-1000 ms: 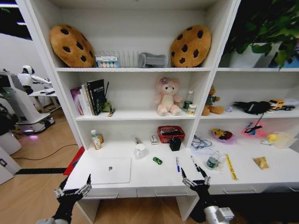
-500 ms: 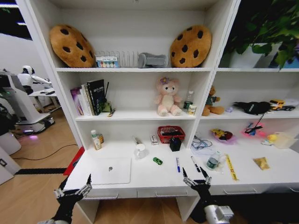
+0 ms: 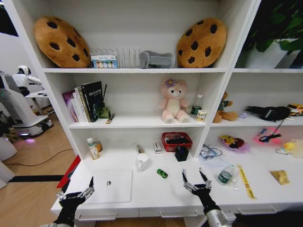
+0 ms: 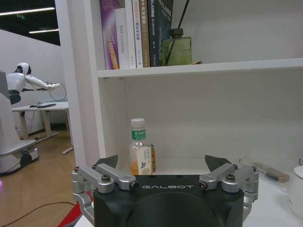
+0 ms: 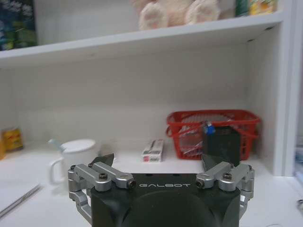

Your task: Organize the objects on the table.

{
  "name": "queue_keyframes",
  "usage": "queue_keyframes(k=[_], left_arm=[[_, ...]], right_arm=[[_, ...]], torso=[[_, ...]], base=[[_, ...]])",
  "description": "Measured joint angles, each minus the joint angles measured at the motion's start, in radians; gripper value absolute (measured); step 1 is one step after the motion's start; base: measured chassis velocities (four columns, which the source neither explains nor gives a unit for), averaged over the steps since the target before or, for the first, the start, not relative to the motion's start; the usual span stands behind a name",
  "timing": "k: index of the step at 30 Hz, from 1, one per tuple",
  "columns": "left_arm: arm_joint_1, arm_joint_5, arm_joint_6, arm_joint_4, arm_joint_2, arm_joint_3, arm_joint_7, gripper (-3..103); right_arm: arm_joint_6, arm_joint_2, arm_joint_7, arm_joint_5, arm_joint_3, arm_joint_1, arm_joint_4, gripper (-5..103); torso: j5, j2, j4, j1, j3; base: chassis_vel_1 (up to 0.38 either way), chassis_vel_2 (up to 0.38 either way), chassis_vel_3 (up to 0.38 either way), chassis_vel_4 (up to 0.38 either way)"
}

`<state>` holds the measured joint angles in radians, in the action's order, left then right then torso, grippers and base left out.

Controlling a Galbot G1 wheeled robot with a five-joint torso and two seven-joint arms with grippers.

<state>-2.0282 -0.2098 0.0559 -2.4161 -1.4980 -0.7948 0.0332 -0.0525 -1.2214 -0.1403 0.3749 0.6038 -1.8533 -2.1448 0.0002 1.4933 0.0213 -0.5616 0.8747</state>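
My left gripper [image 3: 75, 190] and right gripper [image 3: 195, 182] hover spread open, empty, over the long white table [image 3: 156, 191], flanking the flat silver laptop [image 3: 111, 185]

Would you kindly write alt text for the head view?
Both open tools, left and right, hover at the front edge of a white table holding a laptop, green toy and yellow strip, with shelves behind.
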Motion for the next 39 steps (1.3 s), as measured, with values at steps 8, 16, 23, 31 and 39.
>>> queue_keyframes(k=[8, 16, 23, 31, 39], left_arm=[[-0.003, 0.002, 0.000, 0.011, 0.000, 0.003, 0.000, 100], [0.009, 0.001, 0.006, 0.041, 0.028, 0.024, -0.001, 100], [0.007, 0.000, 0.008, 0.057, 0.055, 0.029, -0.004, 100], [-0.003, 0.000, 0.010, 0.062, 0.059, 0.021, -0.004, 100], [-0.024, 0.013, 0.009, 0.067, 0.046, 0.013, -0.005, 100]], right_arm=[[0.090, 0.120, -0.104, 0.008, 0.001, 0.094, 0.082, 100], [0.121, 0.206, -0.171, 0.044, -0.006, 0.200, 0.205, 100], [0.138, 0.239, -0.238, 0.063, -0.042, 0.321, 0.293, 100], [0.141, 0.263, -0.287, 0.077, -0.136, 0.427, 0.374, 100], [0.132, 0.261, -0.298, 0.065, -0.244, 0.521, 0.459, 100]], torso=[[0.0000, 0.001, 0.0003, 0.002, 0.000], [0.0000, 0.001, 0.0004, 0.001, 0.000], [-0.0002, 0.001, 0.0002, 0.001, 0.000], [-0.0002, 0.001, 0.0000, 0.001, 0.000], [-0.0003, 0.001, 0.0001, 0.001, 0.000]], base=[[0.041, -0.050, -0.049, 0.041], [0.003, -0.008, -0.002, 0.004], [0.000, 0.000, 0.000, 0.000], [0.000, 0.000, 0.000, 0.000], [0.000, 0.000, 0.000, 0.000]])
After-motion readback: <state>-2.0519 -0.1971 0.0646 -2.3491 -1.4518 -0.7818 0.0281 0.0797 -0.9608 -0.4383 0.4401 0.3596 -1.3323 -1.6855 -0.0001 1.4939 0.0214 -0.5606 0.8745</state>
